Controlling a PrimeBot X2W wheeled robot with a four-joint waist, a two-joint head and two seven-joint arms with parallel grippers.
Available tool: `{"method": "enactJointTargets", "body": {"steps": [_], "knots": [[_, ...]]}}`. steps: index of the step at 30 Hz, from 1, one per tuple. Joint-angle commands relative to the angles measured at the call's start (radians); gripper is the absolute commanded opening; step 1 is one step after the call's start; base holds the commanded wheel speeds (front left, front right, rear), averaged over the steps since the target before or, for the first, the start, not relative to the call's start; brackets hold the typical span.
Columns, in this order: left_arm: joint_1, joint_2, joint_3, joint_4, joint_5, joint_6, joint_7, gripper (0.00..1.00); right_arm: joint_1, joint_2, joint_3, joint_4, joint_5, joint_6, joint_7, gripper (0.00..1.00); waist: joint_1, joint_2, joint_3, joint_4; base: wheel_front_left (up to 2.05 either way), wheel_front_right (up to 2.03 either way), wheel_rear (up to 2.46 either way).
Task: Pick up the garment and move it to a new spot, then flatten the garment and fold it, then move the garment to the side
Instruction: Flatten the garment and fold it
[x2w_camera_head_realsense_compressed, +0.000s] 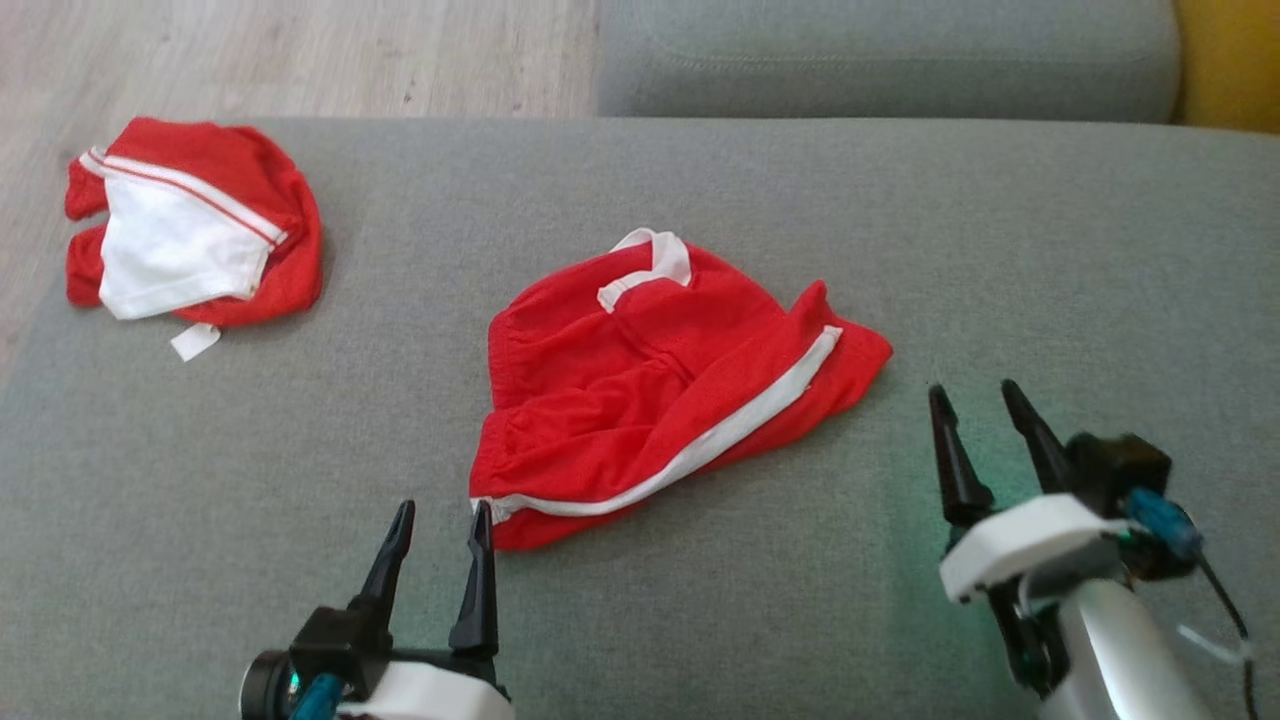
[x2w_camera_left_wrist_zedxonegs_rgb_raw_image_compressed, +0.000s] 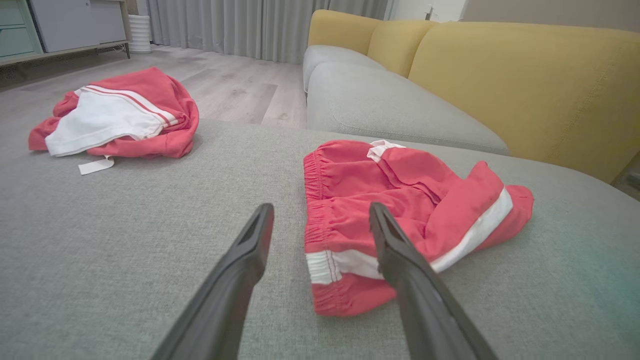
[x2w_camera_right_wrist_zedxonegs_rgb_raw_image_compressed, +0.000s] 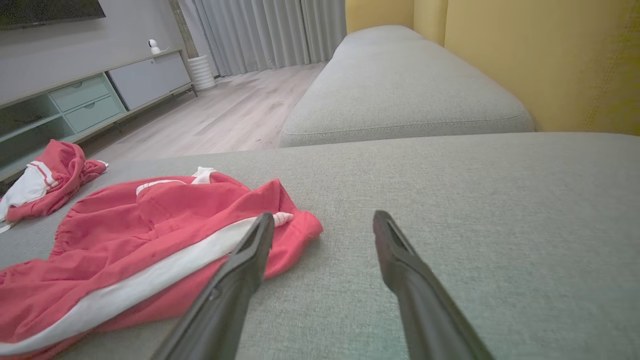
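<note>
The garment (x2w_camera_head_realsense_compressed: 660, 400) lies near the middle of the grey sofa cushion (x2w_camera_head_realsense_compressed: 1000, 250), free of both pincers. We judge that this is its new spot and that flattening comes next.

Our left pincer (x2w_camera_head_realsense_compressed: 443, 508) sits at seven o'clock from the cloth with its fingers apart. In the left wrist view the nearer finger (x2w_camera_left_wrist_zedxonegs_rgb_raw_image_compressed: 400, 260) stands over the corner where the stripe ends, though we cannot tell whether it touches. That placement looks chosen to take this corner for a pull.

Our right pincer (x2w_camera_head_realsense_compressed: 972, 390) is moving at three o'clock from the garment, fingers spread and empty. It is just beside the raised hem and apart from it, so it seems ready for the opposite edge. With one pincer on each side, we could stretch the cloth between them.

The garment is a pair of red shorts in thin, limp fabric, lying crumpled rather than flat. A white stripe (x2w_camera_head_realsense_compressed: 720, 435) runs from its seven o'clock corner up toward two o'clock. The gathered waistband (x2w_camera_left_wrist_zedxonegs_rgb_raw_image_compressed: 312, 200) forms the nine o'clock edge, and a white loop (x2w_camera_head_realsense_compressed: 650, 265) curls at twelve o'clock. One leg is folded over and peaks up on the three o'clock side.

A second garment (x2w_camera_head_realsense_compressed: 190, 235), red and white, is bunched well apart at ten o'clock, near the cushion's edge.
</note>
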Motion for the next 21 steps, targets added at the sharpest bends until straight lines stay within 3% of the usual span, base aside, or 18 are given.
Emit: {"method": "enactJointTargets", "body": {"steps": [1,11,21], "knots": [[-0.024,0.016,0.044,-0.022,0.003,-0.004,-0.011,1.0,0.001,0.003,0.007,-0.067,-0.018,0.008,0.003,1.0,0.0001,0.0,-0.011,-0.004,0.0,0.0,0.0],[0.037,0.023,0.061,-0.023,-0.01,0.0,-0.012,1.0,0.193,0.004,0.005,-0.241,0.026,0.008,0.021,1.0,0.0001,0.0,-0.079,-0.001,0.0,0.0,0.0],[0.069,0.035,0.084,-0.041,-0.027,0.007,-0.012,1.0,0.235,0.004,0.009,-0.302,0.022,0.008,0.038,1.0,0.0001,0.0,-0.103,-0.011,0.0,0.0,0.0]]}}
